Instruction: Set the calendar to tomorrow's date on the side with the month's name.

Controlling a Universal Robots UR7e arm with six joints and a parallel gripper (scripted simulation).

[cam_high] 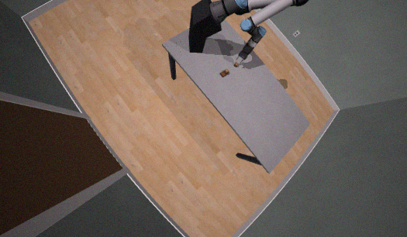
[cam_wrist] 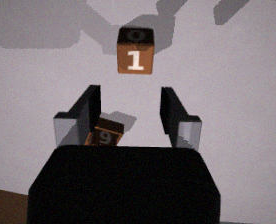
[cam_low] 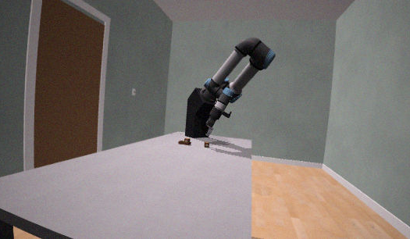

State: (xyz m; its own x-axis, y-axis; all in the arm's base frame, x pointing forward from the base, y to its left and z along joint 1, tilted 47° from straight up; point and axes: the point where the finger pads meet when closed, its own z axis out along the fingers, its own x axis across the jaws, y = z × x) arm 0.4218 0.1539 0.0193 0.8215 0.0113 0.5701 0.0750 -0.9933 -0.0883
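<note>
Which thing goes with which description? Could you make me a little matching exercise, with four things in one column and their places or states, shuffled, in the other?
Things:
1. Cube showing a white 1
2. Cube showing a 9
3. Gripper
4. Brown door

Descriptions:
A. Open, with nothing between its fingers
B. Set in the wall, inside a pale frame
C. On the table, apart from the other cube
D. Partly hidden behind the gripper's black body in the wrist view

Right pairs: 1-C, 2-D, 3-A, 4-B
</note>
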